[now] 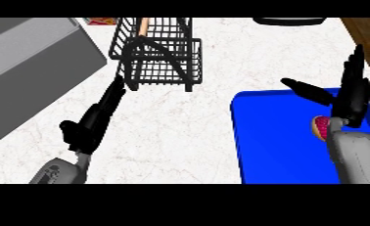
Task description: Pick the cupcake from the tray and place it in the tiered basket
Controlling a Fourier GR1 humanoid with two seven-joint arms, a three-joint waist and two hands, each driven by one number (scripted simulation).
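The cupcake (318,127), pink-red with a pale edge, sits on the blue tray (278,137) at the right, mostly hidden behind my right wrist. My right hand (347,98) hangs over the tray's far right part, fingers straight and thumb spread toward the left, holding nothing. The black wire tiered basket (160,54) stands at the upper middle of the counter. My left hand (98,117) is at the lower left, fingers straight and pointing up toward the basket's near left corner, holding nothing.
A grey box-shaped appliance (43,58) fills the upper left. A red and yellow packet (101,21) lies behind the basket. A dark round object (289,21) is at the top right, and a brown wooden edge (358,32) runs down the far right.
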